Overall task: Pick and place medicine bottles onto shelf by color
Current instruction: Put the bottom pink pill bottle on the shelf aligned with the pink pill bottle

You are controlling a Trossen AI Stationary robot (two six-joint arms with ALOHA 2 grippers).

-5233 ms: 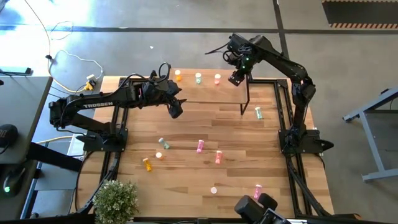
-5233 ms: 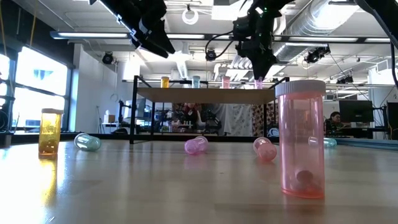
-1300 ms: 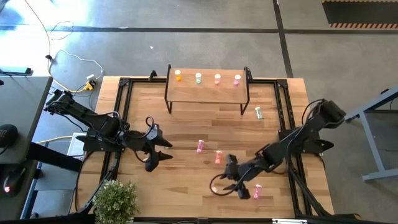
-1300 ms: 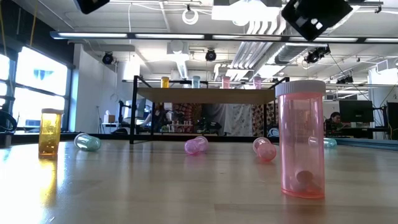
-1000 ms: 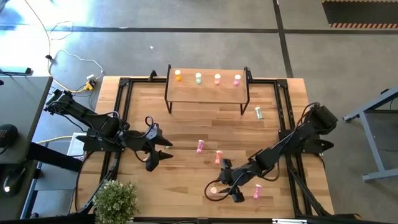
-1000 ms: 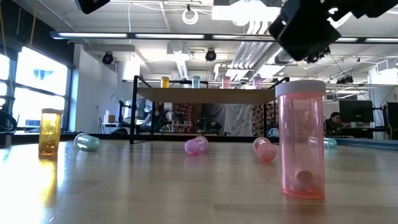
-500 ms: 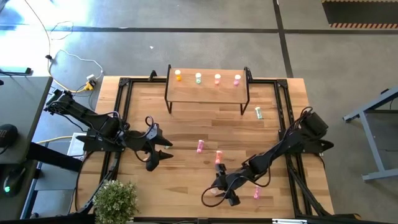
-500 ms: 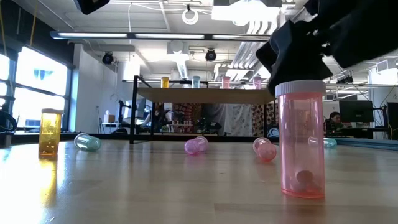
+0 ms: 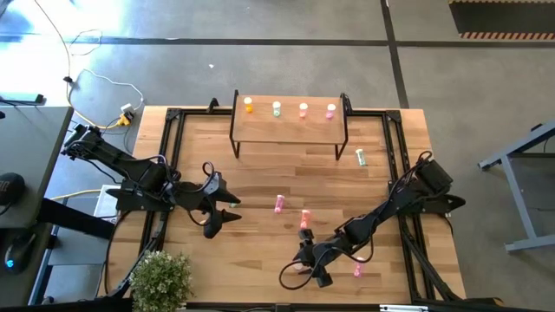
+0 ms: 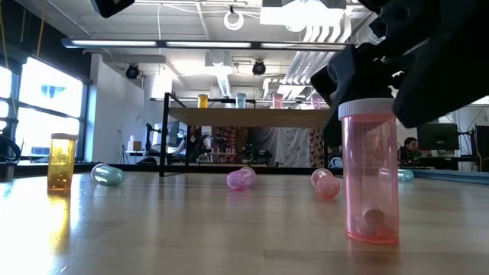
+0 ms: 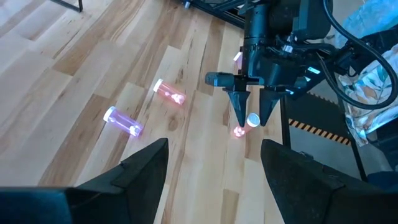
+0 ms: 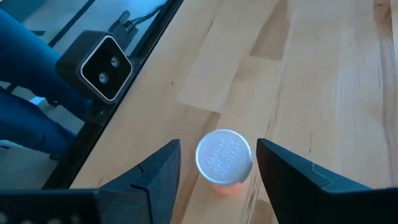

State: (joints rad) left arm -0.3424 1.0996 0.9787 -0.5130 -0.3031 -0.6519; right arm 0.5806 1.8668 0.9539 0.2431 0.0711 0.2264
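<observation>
Right claw (image 9: 301, 267): at about 6 o'clock on the tabletop (image 9: 260, 173), directly over an upright salmon-pink bottle (image 10: 370, 172) with a pale cap. Fingers (image 12: 152, 180) stand apart, one on each side of the cap and clear of it. In the left wrist view the two dark finger tips point down just beside the cap.

Left claw (image 9: 218, 211): at about 9 o'clock, above the tabletop, fingers (image 11: 146, 171) spread wide, holding nothing.

Shelf (image 9: 289, 127): at 12 o'clock; four bottles standing in a row, orange (image 9: 249, 105), pale green (image 9: 276, 107), salmon (image 9: 303, 108), magenta (image 9: 330, 110).

Loose bottles on the tabletop:
- pale green bottle (image 9: 361, 157), lying at about 2 o'clock, just beside the shelf's leg;
- magenta bottle (image 9: 279, 204), lying near centre;
- salmon bottle (image 9: 304, 218), just beside the last;
- pink bottle (image 9: 357, 269), at about 5 o'clock, near the right arm;
- orange bottle (image 10: 62, 161), upright, seen in the low view;
- pale green bottle on its side (image 10: 108, 175), next to it.

Contents: a small dark round item sits at the bottom of the upright salmon-pink bottle.

Writing: raised lettering on the cap, too small to read.
</observation>
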